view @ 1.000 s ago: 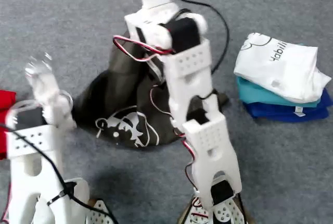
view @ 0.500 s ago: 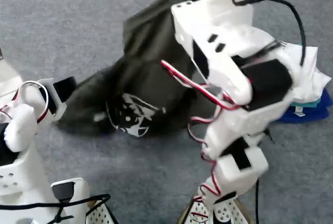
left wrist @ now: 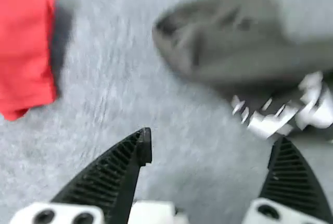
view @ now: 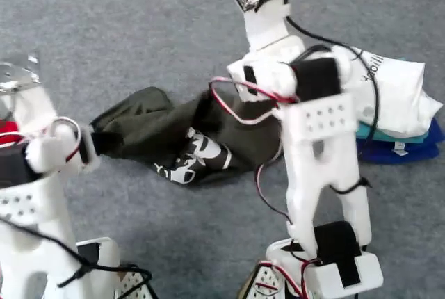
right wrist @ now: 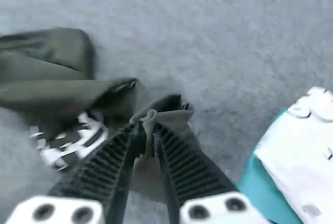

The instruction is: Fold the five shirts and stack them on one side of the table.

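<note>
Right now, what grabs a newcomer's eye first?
A dark olive shirt with a white print sprawls on the grey table, one edge pinched in the shut right gripper. At the table's right edge sits a folded stack, white on teal on blue; a red shirt lies at the left edge, by the open left gripper.

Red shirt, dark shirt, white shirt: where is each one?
red shirt (left wrist: 26, 41), left wrist view, middle of the cloth.
dark shirt (view: 139, 128), high view, its plain part.
white shirt (view: 393, 97), high view, its top face.
</note>
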Motion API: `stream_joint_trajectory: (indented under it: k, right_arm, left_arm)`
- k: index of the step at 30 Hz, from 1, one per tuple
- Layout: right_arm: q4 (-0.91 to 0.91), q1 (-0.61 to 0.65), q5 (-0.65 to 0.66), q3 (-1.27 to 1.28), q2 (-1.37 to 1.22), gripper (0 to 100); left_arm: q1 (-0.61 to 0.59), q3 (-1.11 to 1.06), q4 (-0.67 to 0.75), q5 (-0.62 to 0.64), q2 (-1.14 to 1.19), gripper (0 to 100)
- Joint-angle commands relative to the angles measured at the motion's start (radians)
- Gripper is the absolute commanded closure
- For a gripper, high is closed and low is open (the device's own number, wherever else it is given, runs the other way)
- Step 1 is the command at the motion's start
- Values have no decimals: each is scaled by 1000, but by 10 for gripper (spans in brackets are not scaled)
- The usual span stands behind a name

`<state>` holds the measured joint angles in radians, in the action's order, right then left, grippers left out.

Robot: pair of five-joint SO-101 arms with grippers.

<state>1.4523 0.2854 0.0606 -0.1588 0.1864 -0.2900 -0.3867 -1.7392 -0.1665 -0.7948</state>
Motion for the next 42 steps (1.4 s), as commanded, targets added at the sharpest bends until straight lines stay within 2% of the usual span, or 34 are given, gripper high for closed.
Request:
stream_joint_trajectory:
  k: [1, 4, 7, 9, 11, 14, 19, 24, 31, 38, 42]
  right_arm:
    - [-419, -94, -3, 292, 31, 997]
    - [-732, -133, -38, 490, 31, 997]
    - [-953, -122, -61, 618, 31, 997]
    - [-1017, -87, -94, 664, 30, 997]
    - [-1043, -58, -126, 688, 13, 997]
    - [-1054, -56, -213, 690, -31, 997]
    - [-1068, -73, -327, 684, -156, 997]
    - [-1076, -73, -333, 628, -306, 997]
    - [-1074, -87, -333, 578, -435, 997]
    - [-1069, -105, -417, 564, -441, 997]
    - [-1073, -113, -417, 562, -444, 997]
  left_arm:
    - [11, -127, 91, -104, -15, 647]
    - [57, -192, 166, -129, -15, 647]
    - [215, -242, 210, -120, -13, 647]
    - [347, -279, 249, -83, -2, 651]
    - [445, -341, 351, -5, 8, 678]
    - [503, -416, 474, 37, 84, 699]
    - [529, -358, 508, 97, 325, 702]
    - [526, -190, 508, 98, 483, 704]
    - [514, -158, 534, 89, 512, 705]
    - [465, -273, 730, 89, 524, 705]
    - [443, -282, 761, 80, 526, 705]
